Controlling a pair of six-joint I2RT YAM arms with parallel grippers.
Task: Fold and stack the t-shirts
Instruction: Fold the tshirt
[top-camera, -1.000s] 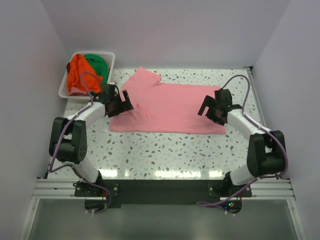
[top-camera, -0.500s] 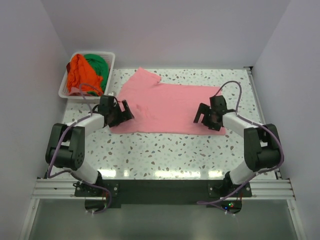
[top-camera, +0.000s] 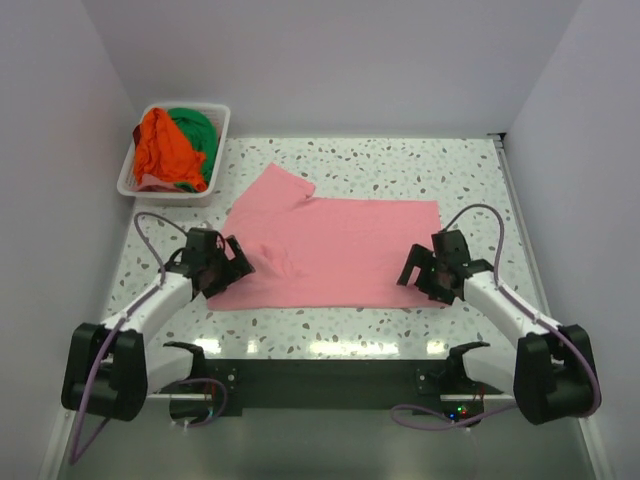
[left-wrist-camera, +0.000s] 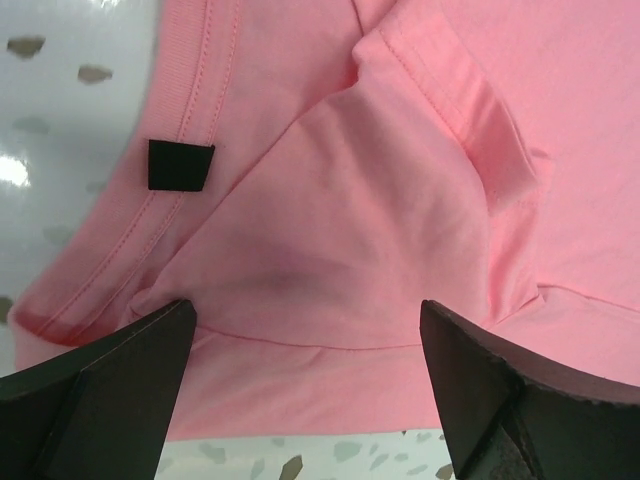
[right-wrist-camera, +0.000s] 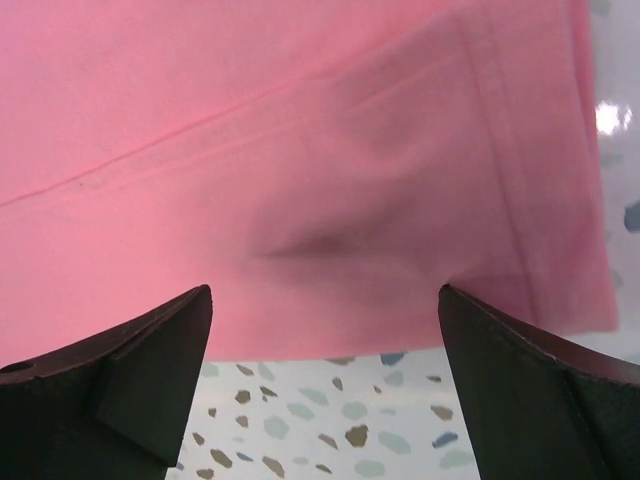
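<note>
A speckled tabletop (top-camera: 400, 165) sits between pale walls (top-camera: 330, 60). The pink shirt (top-camera: 340, 245) lies on it. The left tool (top-camera: 238, 265) and right tool (top-camera: 412, 274) press on it and drag it toward the front, spread wide. Only the left wrist view shows its black tag (left-wrist-camera: 180, 165).

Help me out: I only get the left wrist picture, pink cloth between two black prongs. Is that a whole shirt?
Observer: Yes, the pink t-shirt lies spread out on the table; you see only its near left corner.
Operator: Any other shirts?
Observer: An orange t-shirt and a green t-shirt sit bunched in a white basket at the far left.
Operator: And the other arm?
Observer: The right gripper presses open on the shirt's near right corner, holding nothing.
</note>
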